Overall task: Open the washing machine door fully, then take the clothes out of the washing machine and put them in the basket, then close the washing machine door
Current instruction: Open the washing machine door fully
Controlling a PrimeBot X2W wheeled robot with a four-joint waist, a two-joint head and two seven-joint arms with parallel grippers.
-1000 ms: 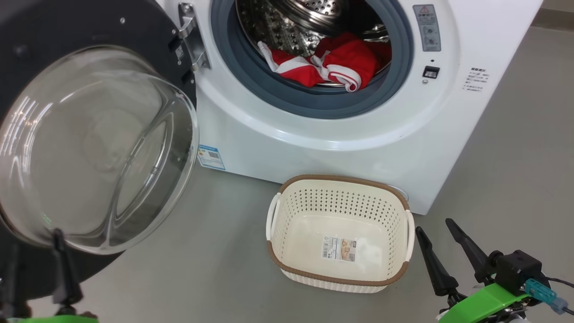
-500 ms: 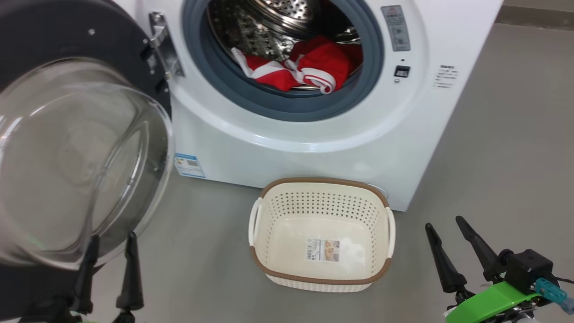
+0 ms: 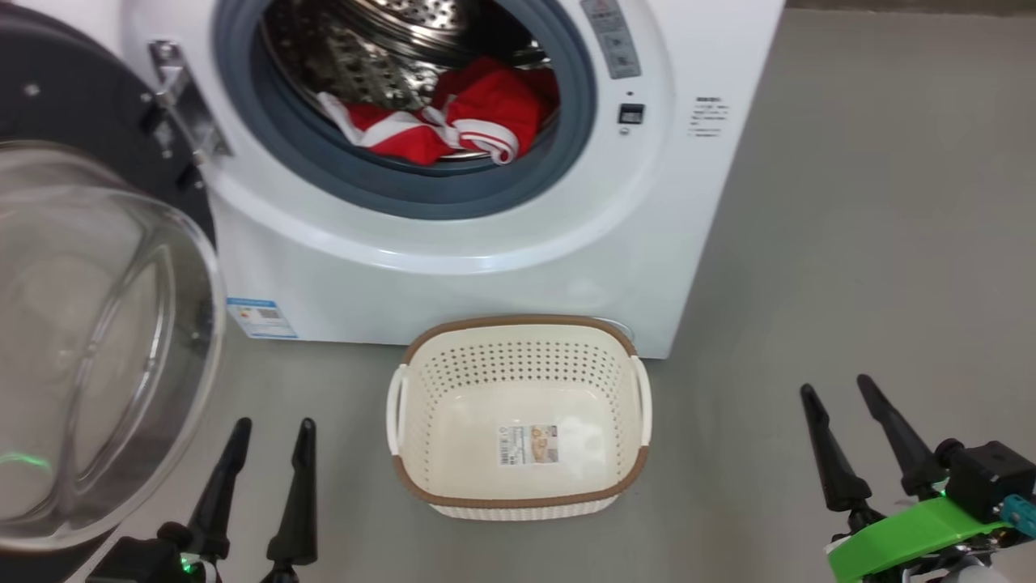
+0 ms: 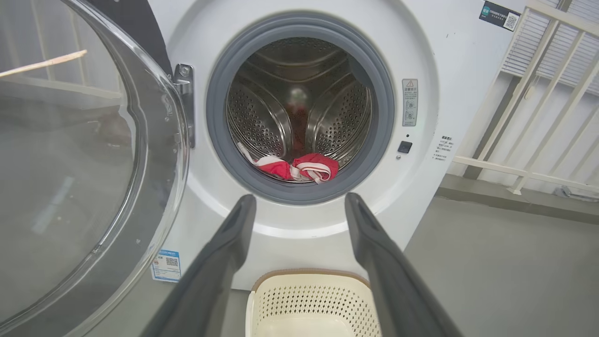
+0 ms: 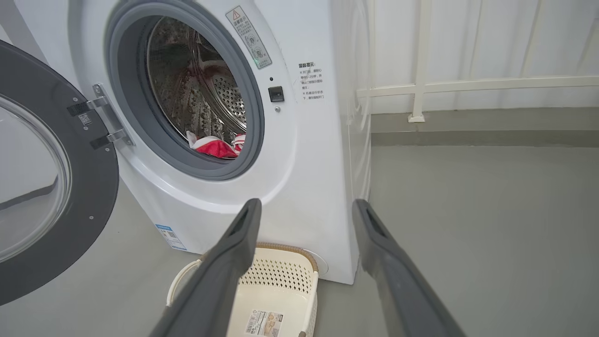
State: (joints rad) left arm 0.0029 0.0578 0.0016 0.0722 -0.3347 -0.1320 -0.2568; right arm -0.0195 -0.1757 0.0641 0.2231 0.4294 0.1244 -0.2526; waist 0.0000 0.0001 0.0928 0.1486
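My left gripper [image 3: 274,423] is low left, fingers spread wide, holding nothing. My right gripper [image 3: 835,385] is low right, also spread wide, holding nothing. Both hang over the floor [image 3: 850,243] with tips pointing toward the washer [image 3: 453,267]. Neither touches anything.

The door [image 3: 89,340] is swung open to the washer's left on its hinge [image 3: 182,105], glass bowl bulging toward me, black rim behind it. My left gripper is just beside the door's lower edge; it looks apart from it.

The clothes [image 3: 453,121] are red with white stripes, bunched at the front bottom of the drum [image 3: 364,48], just behind the grey-blue ring [image 3: 405,190]. One white-trimmed fold hangs near the ring's lip. I can't tell how many pieces there are.

The basket [image 3: 518,322] is upright on the floor right in front of the washer, below the mouth. Its back rim is close to or touching the washer front; I can't tell which. Its bare bottom shows a paper label [image 3: 528,444]. It sits between my grippers, nearer the left.

A blue label [image 3: 259,317] is low on the washer front, left of the basket. In the left wrist view the mouth and clothes show between my fingers, with the basket below. In the right wrist view a white railing [image 5: 468,85] stands behind the washer.
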